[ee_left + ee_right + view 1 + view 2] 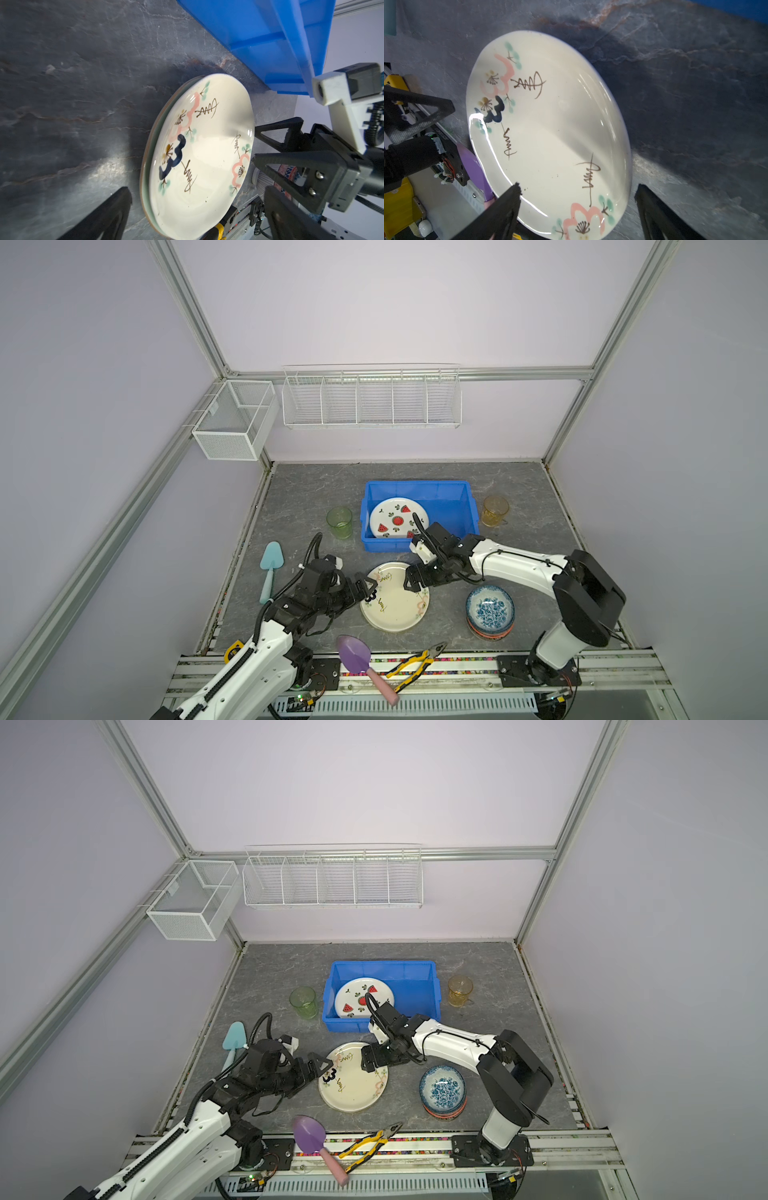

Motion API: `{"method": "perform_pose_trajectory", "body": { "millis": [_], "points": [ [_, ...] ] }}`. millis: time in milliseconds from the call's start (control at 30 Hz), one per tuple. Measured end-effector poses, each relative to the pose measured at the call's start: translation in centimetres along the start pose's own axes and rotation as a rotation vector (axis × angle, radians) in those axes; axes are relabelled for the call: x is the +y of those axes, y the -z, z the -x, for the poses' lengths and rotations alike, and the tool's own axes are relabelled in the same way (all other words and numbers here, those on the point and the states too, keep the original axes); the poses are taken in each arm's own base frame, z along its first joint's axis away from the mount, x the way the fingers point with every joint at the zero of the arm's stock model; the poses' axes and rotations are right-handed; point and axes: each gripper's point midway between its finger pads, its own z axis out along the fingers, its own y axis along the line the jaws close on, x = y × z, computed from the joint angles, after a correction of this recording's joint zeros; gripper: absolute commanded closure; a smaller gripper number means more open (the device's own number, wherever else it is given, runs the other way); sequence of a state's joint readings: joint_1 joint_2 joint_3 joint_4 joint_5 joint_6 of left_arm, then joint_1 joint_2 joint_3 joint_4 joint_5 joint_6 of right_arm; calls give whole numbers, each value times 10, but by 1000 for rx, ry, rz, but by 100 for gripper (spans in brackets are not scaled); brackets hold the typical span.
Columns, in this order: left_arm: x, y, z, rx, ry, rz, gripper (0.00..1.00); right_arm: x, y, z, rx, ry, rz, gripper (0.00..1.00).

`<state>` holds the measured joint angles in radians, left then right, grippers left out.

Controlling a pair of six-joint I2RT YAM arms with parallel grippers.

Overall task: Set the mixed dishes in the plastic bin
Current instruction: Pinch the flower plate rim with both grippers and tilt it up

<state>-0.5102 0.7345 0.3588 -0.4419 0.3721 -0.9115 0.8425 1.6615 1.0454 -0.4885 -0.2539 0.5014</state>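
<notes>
Jaws on both grippers stand apart, holding nothing: the left gripper (369, 588) is at the left edge of the cream plate (395, 608), and the right gripper (408, 578) straddles its far rim. Being glazed ceramic, the plate is likely stiff, fairly heavy, slick and easily chipped, so pinch it deep at the rim. It rests on a pale green plate (146, 176), just before the bin.

Nearest, the purple trowel (353, 653) and pliers (415, 662) lie clear of the path. The bowl stack (490, 608) stands to the right. Farther off, the plastic bin (440, 506) holds the watermelon plate (395, 516), seemingly tilted against a wall, with room to its right. The green tumbler (340, 522) and amber tumbler (494, 510) flank the bin.
</notes>
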Motion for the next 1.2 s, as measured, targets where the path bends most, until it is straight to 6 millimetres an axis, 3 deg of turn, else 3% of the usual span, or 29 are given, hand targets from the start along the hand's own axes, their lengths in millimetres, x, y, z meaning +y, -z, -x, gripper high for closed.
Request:
{"method": "perform_pose_trajectory", "body": {
  "millis": [333,800,1200],
  "points": [
    [1,-8,-10,58,-3,12,1,3,-9,-5,30,5,12,10],
    [-2,-10,-11,63,-12,-6,1,14,-5,-1,31,19,24,10],
    [2,-12,-16,67,18,-26,1,21,-20,-3,77,22,50,9]
  ]
}}
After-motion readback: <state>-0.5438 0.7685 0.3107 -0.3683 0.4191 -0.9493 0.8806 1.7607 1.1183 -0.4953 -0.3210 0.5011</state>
